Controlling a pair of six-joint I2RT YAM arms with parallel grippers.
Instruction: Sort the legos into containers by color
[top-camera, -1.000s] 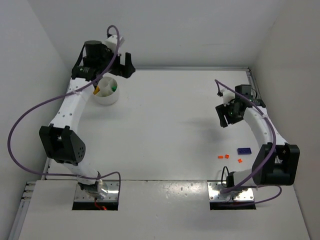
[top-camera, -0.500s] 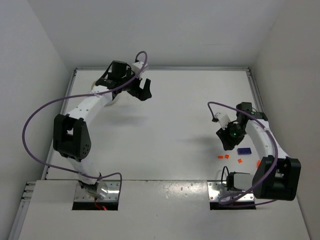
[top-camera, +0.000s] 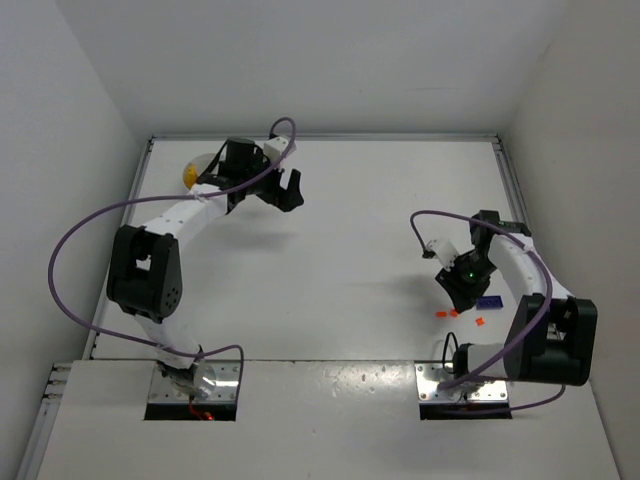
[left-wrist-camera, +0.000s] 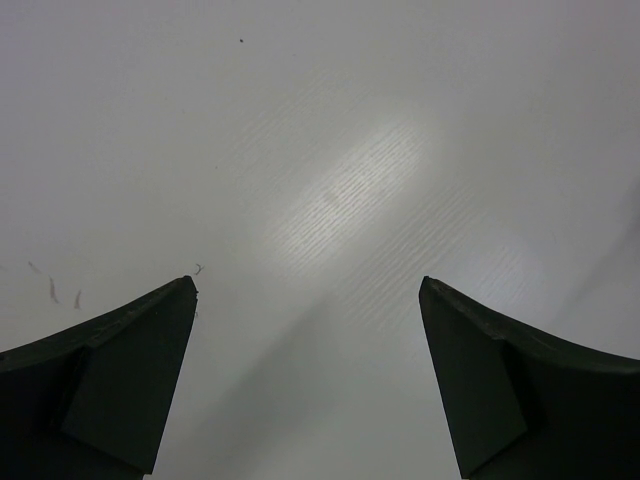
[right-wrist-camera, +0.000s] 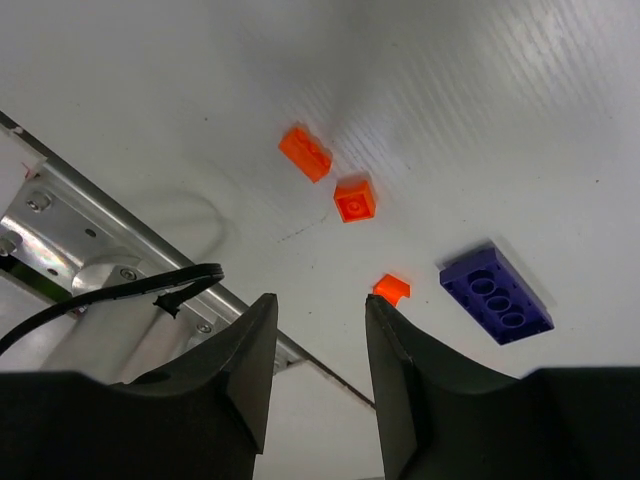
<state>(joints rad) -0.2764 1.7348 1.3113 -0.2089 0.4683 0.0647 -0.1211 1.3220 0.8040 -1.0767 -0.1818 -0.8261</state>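
While the right gripper (right-wrist-camera: 318, 305) gapes, orange lego (right-wrist-camera: 392, 288) lies — just ahead.

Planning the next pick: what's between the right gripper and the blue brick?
In the right wrist view, one small orange lego sits between the right gripper and the blue brick.

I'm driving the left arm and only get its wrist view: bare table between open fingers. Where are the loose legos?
Observer: On the right side, toward the near edge: three orange pieces and a blue brick lie close together.
Operator: Is the other arm on them?
Observer: The right gripper hangs open just above them, with nothing between its fingers.
Operator: And the dish?
Observer: The dish is in the far left corner, to the left of the left gripper and partly hidden in the top view.
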